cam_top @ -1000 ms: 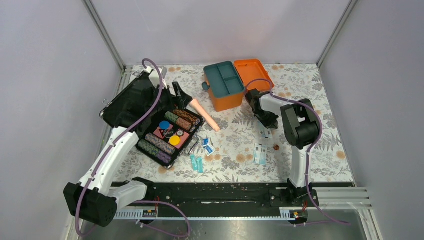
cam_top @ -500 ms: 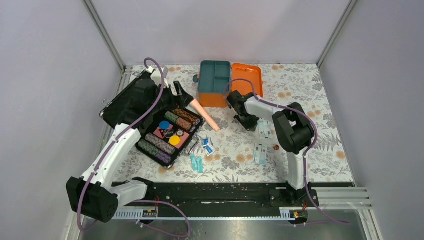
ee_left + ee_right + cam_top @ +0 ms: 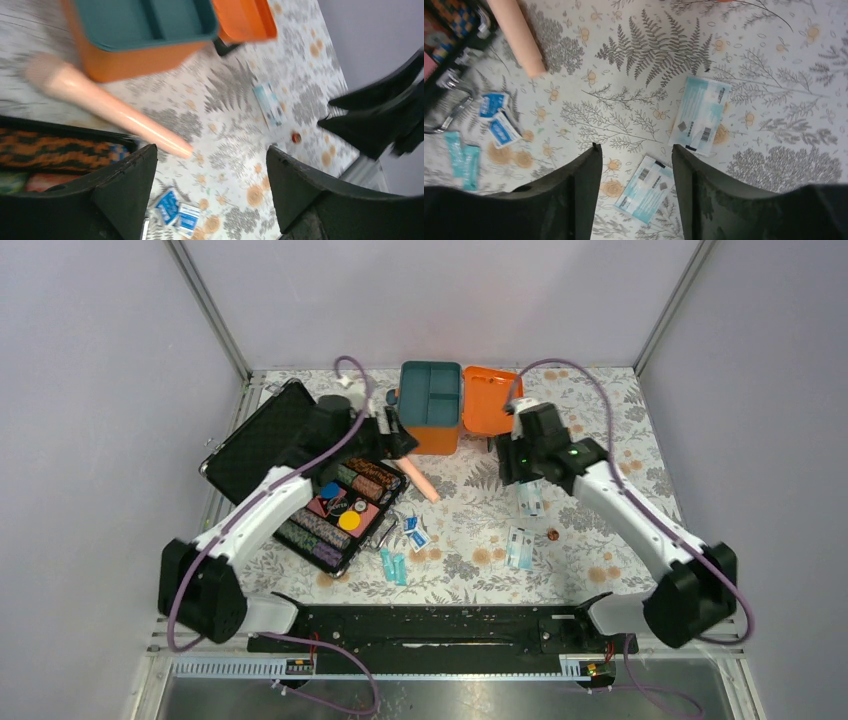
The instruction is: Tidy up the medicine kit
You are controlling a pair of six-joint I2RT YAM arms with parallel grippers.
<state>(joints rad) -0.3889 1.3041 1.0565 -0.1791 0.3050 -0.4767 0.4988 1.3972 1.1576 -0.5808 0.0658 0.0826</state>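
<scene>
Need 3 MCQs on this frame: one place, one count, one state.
1. Where does the peach cylinder lie?
A) on the table between the chip case and the medicine kit
B) inside the kit
C) by the arm bases

2. How many pale-blue packets lie under the right pincer?
A) one
B) two
C) four

3. The kit's lid is:
A) shut
B) open, folded back
C) on the chip case

Key: 1 A, top view shows it between them; 2 B, right wrist view shows two; 3 B, it lies flat beside the exposed teal tray.
</scene>
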